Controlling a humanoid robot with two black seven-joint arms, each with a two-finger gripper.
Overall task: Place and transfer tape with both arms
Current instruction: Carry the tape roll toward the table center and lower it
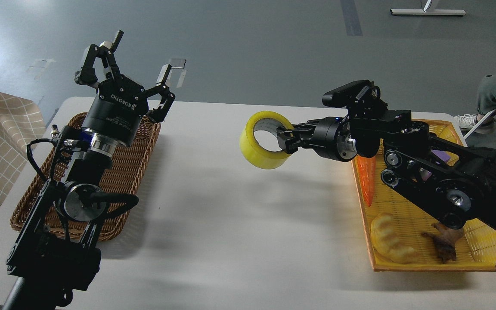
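Here, yellow tray (480, 262) holds croissant toy (388, 239), carrot (367, 181).

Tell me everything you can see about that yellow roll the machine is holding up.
The tape is a wide roll of translucent yellow packing tape with a grey-white inner core. It hangs in the air above the white table, tipped on its side so its open hole faces partly toward the camera. The right pincer grips its right-hand wall, one finger inside the hole and one outside. Nothing else touches it; its shadow falls on the table below.
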